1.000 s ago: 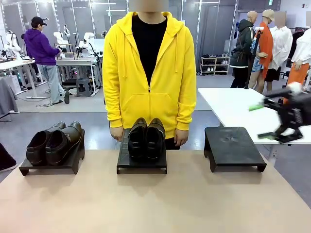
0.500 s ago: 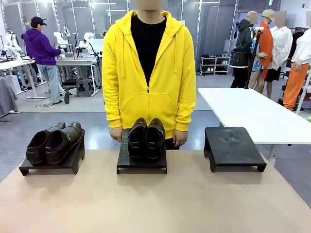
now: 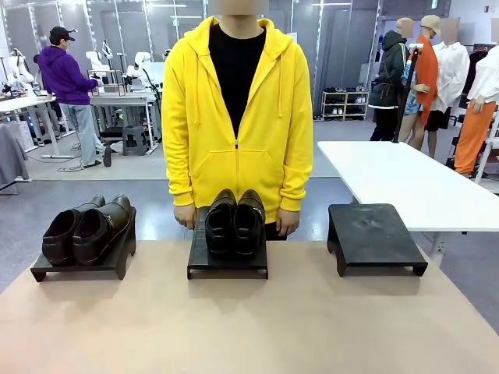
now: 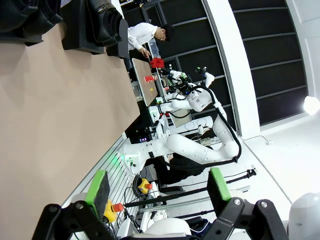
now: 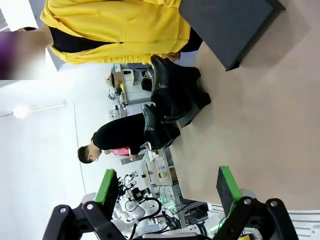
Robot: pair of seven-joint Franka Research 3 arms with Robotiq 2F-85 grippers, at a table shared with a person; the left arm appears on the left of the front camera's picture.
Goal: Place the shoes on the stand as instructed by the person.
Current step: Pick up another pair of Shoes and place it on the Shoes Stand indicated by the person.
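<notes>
One pair of glossy black shoes [image 3: 84,229] sits on the left black stand [image 3: 78,269]. A second pair [image 3: 235,222] rests on the middle stand [image 3: 227,265]; the right stand [image 3: 374,236] is bare. The person [image 3: 238,117] in the yellow hoodie stands behind the middle stand, hands hanging at the table's far edge. My left gripper [image 4: 158,186] is open above the tan table, far from a shoe [image 4: 106,19] on its stand. My right gripper [image 5: 167,192] is open too, with the bare stand [image 5: 227,25] and both pairs [image 5: 172,92] well ahead of it.
The tan table [image 3: 249,327] is bare in front of the three stands. A white table [image 3: 405,183] stands behind at the right. Other people and workbenches are farther back in the room.
One second ago a gripper showed blurred at the right edge of the front view; it has since moved out of that picture. Shoes, stands and person have stayed put.
</notes>
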